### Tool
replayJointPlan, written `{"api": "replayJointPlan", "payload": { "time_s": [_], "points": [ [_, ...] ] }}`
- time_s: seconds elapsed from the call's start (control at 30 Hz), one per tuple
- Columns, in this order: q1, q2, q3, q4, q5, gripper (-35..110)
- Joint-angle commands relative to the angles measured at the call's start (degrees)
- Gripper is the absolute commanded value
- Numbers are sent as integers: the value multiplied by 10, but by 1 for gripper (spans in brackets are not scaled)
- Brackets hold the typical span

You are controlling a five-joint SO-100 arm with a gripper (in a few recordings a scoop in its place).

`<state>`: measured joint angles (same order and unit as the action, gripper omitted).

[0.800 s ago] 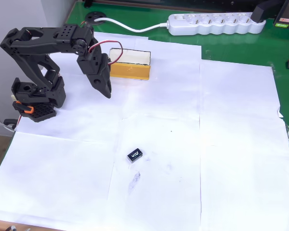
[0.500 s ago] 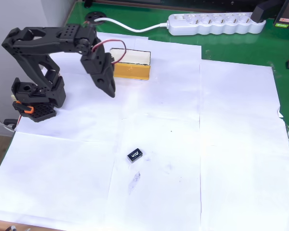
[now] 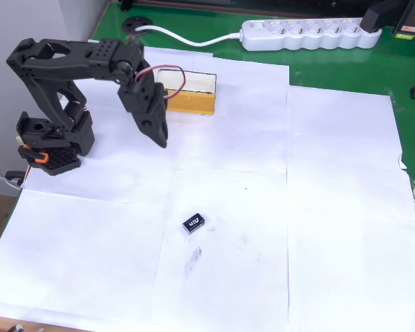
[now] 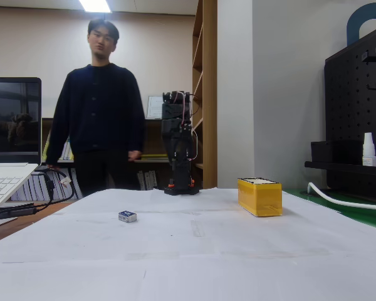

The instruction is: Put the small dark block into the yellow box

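The tiny black rectangular block with white lettering (image 3: 194, 223) lies on the white paper-covered table (image 3: 332, 207), well apart from the open-top orange-yellow box (image 3: 194, 101) near the far edge. The black two-finger gripper (image 3: 159, 138) hangs just beside the box, fingers together, holding nothing

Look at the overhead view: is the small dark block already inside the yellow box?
No, the small dark block lies on the white paper, well apart from the yellow box and the gripper.
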<state>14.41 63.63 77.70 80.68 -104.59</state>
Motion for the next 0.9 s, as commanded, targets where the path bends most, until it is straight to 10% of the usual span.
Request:
{"api": "replayJointPlan", "payload": {
  "time_s": [0.0, 0.87],
  "points": [
    [24, 17, 49, -42, -33, 0],
    [125, 241, 330, 48, 424, 3]
  ]
}}
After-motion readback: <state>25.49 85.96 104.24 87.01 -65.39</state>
